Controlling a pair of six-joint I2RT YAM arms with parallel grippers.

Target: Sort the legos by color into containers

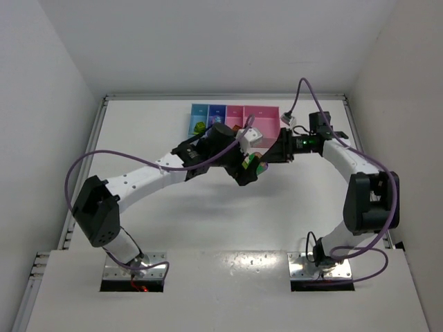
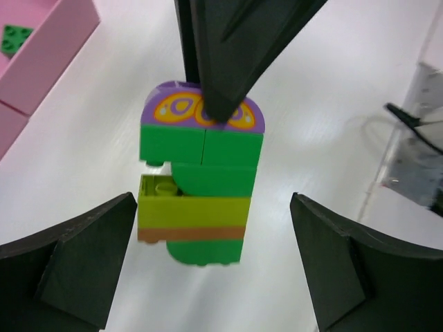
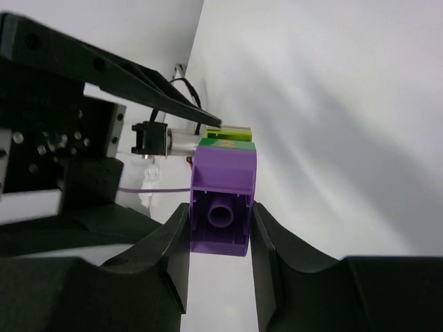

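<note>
Purple plastic sat pinched in the right tool (image 3: 221, 232), whose jaws were closed tight on the flanks of the purple brick (image 3: 223, 190) at one end of a stacked clump (image 2: 201, 166). It held the clump up off the counter (image 1: 208, 221). The left tool (image 2: 213, 202) faced it with its fingers (image 2: 83, 263) spread wide, one at eight o'clock and one at four o'clock of the clump, both apart from it and gripping nothing. This looked like a two-handed pull: one end was anchored so the free green end could be seized and snapped off by colour. The purple brick had a domed top with an orange and yellow print. Below it came green bricks, a lime-yellow layer, a thin orange band and a last green piece. From above, the containers (image 1: 263, 119) lay at twelve o'clock of the clump, near it. A small green brick (image 2: 14, 38) already rested in a pink one.
</note>
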